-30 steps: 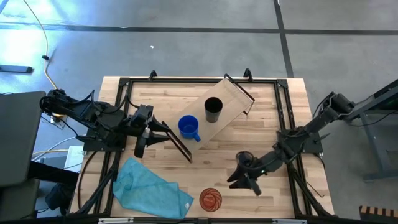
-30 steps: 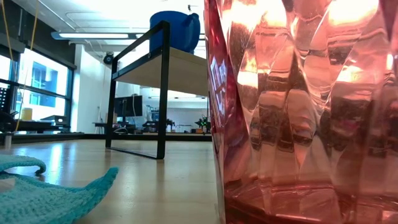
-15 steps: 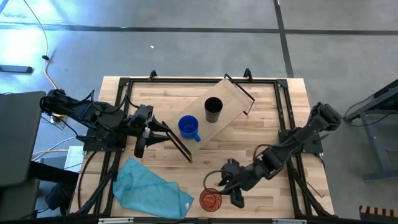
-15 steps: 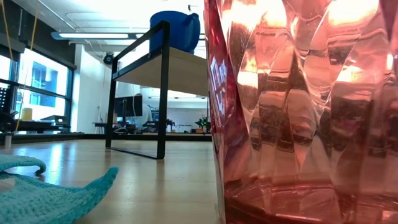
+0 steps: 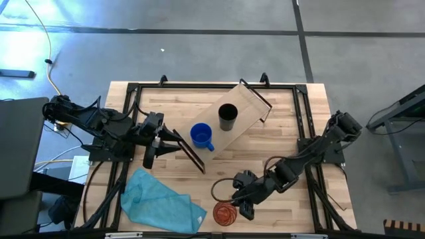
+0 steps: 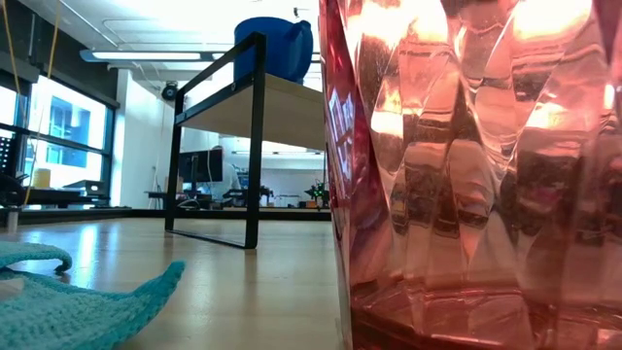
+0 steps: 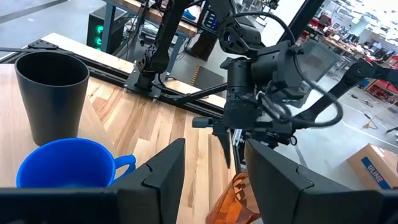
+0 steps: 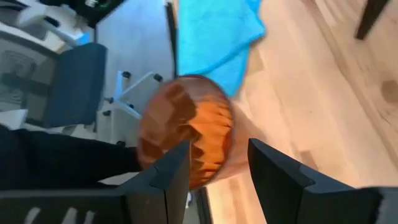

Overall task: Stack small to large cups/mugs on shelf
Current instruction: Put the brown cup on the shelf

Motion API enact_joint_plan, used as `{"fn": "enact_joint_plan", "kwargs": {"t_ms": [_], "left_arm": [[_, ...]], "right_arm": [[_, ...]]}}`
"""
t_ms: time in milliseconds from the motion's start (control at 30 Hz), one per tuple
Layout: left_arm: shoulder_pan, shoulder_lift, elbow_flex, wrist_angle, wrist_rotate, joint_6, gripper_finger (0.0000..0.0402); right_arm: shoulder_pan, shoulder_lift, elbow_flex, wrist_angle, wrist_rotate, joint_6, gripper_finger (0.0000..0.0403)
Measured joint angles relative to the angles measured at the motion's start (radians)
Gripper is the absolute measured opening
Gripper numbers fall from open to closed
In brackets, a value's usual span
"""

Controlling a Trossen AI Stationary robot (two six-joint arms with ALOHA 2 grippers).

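Orange tumbler [image 5: 224, 213] stands at the table's [image 5: 279, 143] near edge, beside the teal cloth [image 5: 163, 199], with the right gripper [image 5: 240, 202] part open just above it. Blue mug [image 5: 202, 137] and black cup [image 5: 227, 117] sit on the shelf [image 5: 246, 106]; the left gripper [image 5: 174, 142], fingers open and empty, waits near the shelf's end.

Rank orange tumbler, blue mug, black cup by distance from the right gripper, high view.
From the right gripper, at the table's front edge:
1. Orange tumbler, right beside it at the front.
2. Blue mug, on the shelf near the middle.
3. Black cup, farther back on the shelf.
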Motion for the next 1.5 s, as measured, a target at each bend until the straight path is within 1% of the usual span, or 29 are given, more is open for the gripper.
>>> {"fn": "enact_joint_plan", "kwargs": {"t_ms": [400, 733, 1300, 1400, 1500], "left_arm": [[0.0, 0.0, 0.0, -0.008, 0.002, 0.0, 0.0156], [0.0, 0.0, 0.0, -0.026, 0.003, 0.0, 0.0156], [0.0, 0.0, 0.0, -0.028, 0.003, 0.0, 0.0156], [0.0, 0.0, 0.0, -0.029, 0.003, 0.0, 0.0156], [0.0, 0.0, 0.0, -0.029, 0.003, 0.0, 0.0156]], "right_arm": [[-0.023, 0.017, -0.001, -0.005, 0.004, 0.025, 0.0151], [-0.032, 0.058, -0.001, -0.005, -0.043, 0.028, 0.0151], [-0.039, 0.096, -0.001, 0.003, -0.09, 0.035, 0.015], [-0.041, 0.096, -0.001, 0.002, -0.09, 0.035, 0.0131], [-0.043, 0.096, -0.001, -0.001, -0.09, 0.036, 0.0086]]}}
